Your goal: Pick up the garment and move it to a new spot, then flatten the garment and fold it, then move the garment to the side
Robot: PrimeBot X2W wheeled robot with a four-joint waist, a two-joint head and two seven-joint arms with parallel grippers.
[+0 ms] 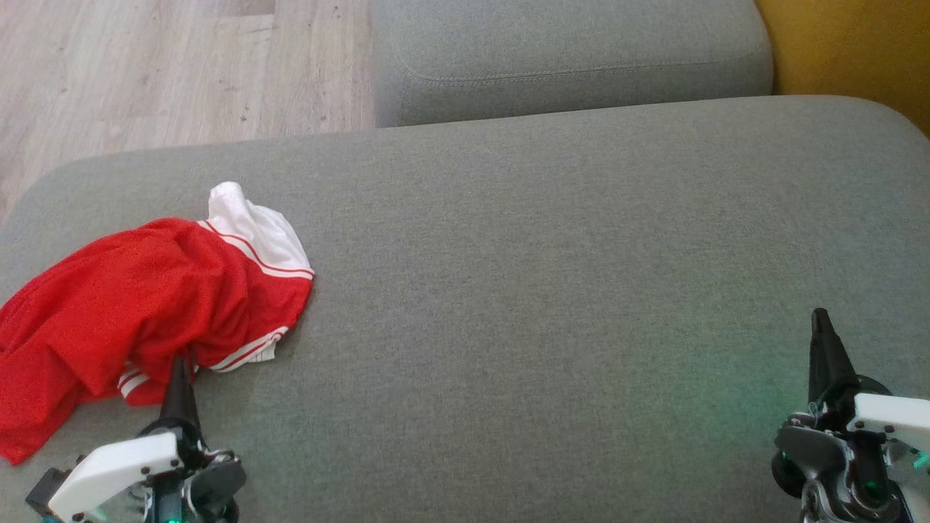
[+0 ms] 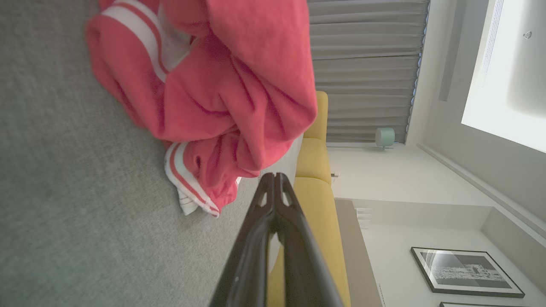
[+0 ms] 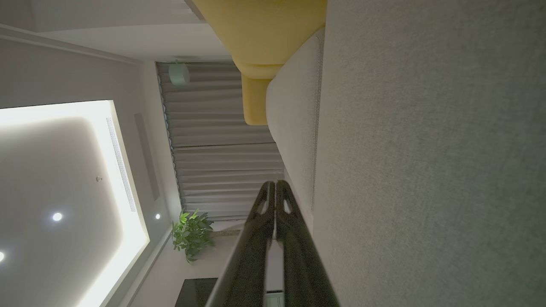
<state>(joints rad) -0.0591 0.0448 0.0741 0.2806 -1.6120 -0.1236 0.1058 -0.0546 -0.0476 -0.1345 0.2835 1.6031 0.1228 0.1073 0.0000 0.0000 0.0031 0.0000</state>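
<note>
Head view, from my remote seat: the red-and-white garment (image 1: 145, 298) lies crumpled at the left edge of the grey cushion (image 1: 552, 290). Its white striped hem is turned toward the cushion's middle, and one red fold runs down to the near left corner. I see my left gripper (image 1: 179, 362) shut, its dark fingers (image 1: 176, 396) pressed together into a single point at the garment's near hem. Whether the tip touches cloth I cannot tell. Left wrist view shows those closed tips just under a bunched red fold, with nothing caught between them. My right gripper (image 1: 822, 317) is likewise closed and empty, poised over bare cushion near the right edge, well apart from the garment. Beyond the far edge sit a second cushion (image 1: 567, 58), pale wood floor (image 1: 145, 65) at the far left and a yellow seat (image 1: 857, 51) at the far right. Right wrist view takes in a grey curtain (image 3: 222, 162) and a potted plant (image 3: 192, 232).
</note>
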